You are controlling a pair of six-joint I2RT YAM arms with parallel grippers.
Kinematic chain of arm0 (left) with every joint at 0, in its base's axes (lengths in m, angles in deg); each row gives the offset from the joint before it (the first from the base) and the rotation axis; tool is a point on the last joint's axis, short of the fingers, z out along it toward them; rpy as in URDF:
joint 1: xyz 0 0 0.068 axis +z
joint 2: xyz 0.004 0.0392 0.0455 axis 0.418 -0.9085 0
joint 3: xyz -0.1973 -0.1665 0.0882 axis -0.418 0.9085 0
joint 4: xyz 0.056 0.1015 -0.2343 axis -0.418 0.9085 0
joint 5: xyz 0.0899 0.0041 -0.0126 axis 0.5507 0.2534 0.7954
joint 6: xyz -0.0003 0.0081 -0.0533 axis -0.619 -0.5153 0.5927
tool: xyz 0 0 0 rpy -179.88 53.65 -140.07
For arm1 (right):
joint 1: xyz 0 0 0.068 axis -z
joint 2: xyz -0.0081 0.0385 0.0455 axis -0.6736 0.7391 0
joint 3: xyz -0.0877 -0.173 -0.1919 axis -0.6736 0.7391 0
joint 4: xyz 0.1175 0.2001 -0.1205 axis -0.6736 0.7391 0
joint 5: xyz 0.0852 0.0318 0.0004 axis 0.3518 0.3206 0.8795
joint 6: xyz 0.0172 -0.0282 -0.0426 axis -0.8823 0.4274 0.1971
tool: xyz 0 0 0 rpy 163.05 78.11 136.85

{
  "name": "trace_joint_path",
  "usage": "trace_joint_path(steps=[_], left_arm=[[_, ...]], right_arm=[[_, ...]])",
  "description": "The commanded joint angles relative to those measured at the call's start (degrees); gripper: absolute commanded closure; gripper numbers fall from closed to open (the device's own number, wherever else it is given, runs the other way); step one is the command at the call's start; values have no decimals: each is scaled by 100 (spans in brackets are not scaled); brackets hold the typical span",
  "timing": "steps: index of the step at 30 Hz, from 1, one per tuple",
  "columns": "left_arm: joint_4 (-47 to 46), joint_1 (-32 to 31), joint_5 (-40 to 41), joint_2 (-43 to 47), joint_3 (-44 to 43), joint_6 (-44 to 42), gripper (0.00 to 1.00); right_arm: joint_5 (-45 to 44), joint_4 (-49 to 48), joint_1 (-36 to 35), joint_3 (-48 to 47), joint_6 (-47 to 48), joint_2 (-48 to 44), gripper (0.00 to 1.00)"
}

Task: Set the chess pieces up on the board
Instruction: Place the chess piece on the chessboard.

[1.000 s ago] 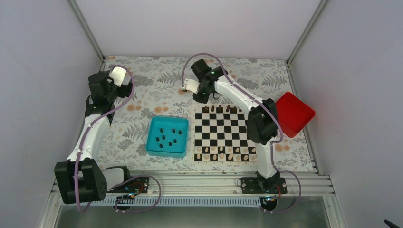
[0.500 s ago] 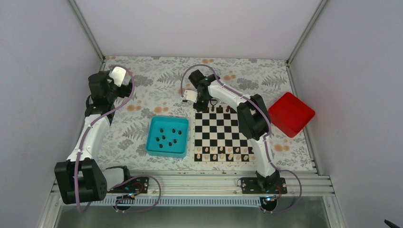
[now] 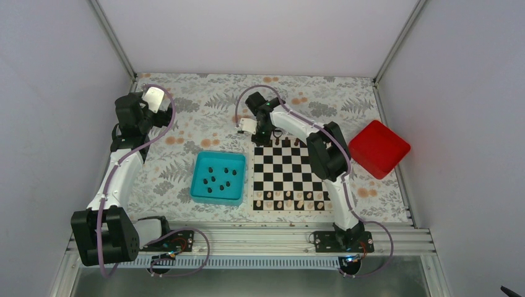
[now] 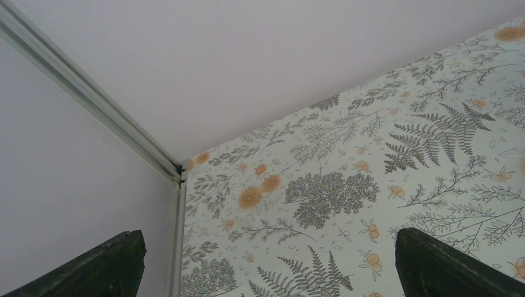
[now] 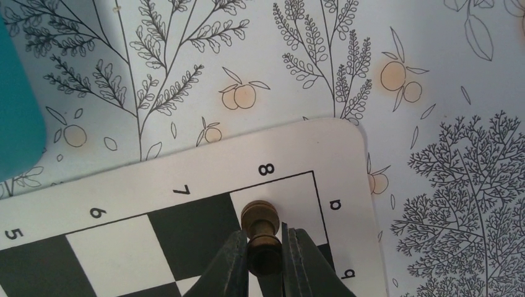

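My right gripper (image 5: 265, 255) is shut on a dark chess piece (image 5: 262, 236). It holds the piece upright, with its base at the white corner square marked 8 and a on the board (image 5: 186, 168). I cannot tell whether the base touches the square. In the top view this gripper (image 3: 264, 133) is at the far left corner of the board (image 3: 288, 171). A few dark pieces (image 3: 286, 142) stand on the far row. Several more dark pieces (image 3: 218, 178) lie in the teal tray (image 3: 199, 193). My left gripper (image 3: 155, 101) is open and empty over the far left of the table.
Pale pieces (image 3: 291, 199) fill the board's two near rows. A red box (image 3: 379, 148) stands tilted to the right of the board. The teal tray's corner (image 5: 15, 117) shows at the left edge of the right wrist view. The left wrist view shows the enclosure's corner post (image 4: 93, 105).
My right arm has brought the gripper with its dark piece down to the board's far left corner. The left arm has not moved.
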Motion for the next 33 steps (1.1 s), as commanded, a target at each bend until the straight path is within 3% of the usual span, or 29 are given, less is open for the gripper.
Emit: trace_joint_path(steps=[1, 18, 26, 33], left_arm=[[-154, 28, -102, -4, 52, -8, 0], [-158, 29, -100, -41, 48, -16, 0], [-153, 28, -105, -35, 39, -16, 0], [-135, 22, -118, -23, 37, -21, 0]], right_arm=[[-70, -83, 59, -84, 73, 136, 93], [-104, -84, 102, -209, 90, 236, 91], [-43, -66, 103, -337, 90, -24, 68], [-21, 122, -289, -555, 20, -533, 61]])
